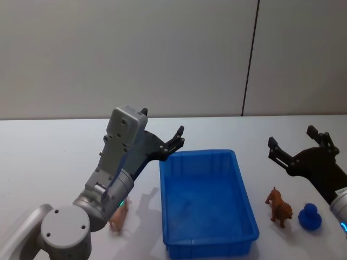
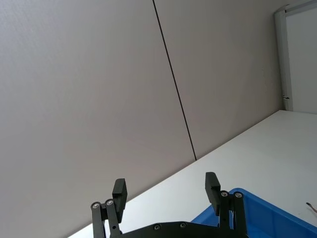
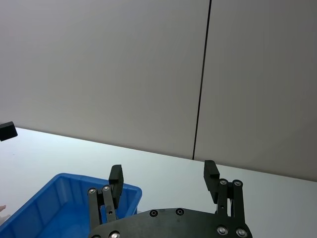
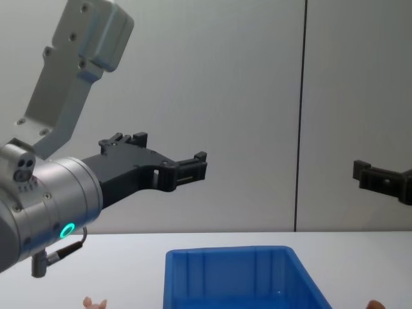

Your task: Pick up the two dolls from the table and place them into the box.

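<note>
Pink doll [image 1: 119, 216] lies left of the box [image 1: 198, 153], brown doll [image 1: 279, 207] right. Left gripper [image 2: 166, 184] and right gripper [image 3: 163, 172] hover spread, empty.

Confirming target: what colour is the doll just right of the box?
Reddish-brown doll; best in head view.

Lab: bare white table [image 1: 54, 157], panelled wall [image 1: 135, 54]

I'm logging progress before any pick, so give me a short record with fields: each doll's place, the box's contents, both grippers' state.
bright blue plastic box: no doll inside
pale pink soft doll: on white table, left of box
reddish-brown soft doll: on table, right of box
left gripper: open, empty, raised near box's far left corner
right gripper: open, empty, raised right of box
</note>
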Motion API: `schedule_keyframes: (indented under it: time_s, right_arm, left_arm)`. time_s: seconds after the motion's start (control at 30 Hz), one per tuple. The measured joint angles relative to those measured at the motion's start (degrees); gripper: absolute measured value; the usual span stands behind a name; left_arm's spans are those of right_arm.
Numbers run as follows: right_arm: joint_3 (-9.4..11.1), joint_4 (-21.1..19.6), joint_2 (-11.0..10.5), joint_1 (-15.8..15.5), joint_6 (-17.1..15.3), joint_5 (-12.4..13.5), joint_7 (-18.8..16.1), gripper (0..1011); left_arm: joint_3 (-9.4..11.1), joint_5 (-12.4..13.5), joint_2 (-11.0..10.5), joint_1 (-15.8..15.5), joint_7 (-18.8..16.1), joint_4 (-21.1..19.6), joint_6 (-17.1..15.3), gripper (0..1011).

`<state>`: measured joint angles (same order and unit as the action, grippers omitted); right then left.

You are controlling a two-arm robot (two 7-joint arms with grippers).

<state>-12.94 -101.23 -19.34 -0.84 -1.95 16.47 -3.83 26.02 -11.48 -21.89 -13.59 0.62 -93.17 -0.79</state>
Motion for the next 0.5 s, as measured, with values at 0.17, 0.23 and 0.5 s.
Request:
schedule_keyframes:
  time_s: [0.17, 0.23, 0.5]
  right_arm:
    - [0.00, 0.00, 0.00, 0.00, 0.00, 0.00, 0.00, 1001]
    - [0.00, 0.00, 0.00, 0.00, 0.00, 0.00, 0.00, 1001]
    - [0.00, 0.00, 0.00, 0.00, 0.00, 0.00, 0.00, 1001]
  left_arm:
    - [0.00, 0.00, 0.00, 0.00, 0.00, 0.00, 0.00, 1001]
    - [0.00, 0.00, 0.00, 0.00, 0.00, 0.00, 0.00, 1001]
    - [0.00, 0.00, 0.00, 0.00, 0.00, 0.00, 0.00, 1001]
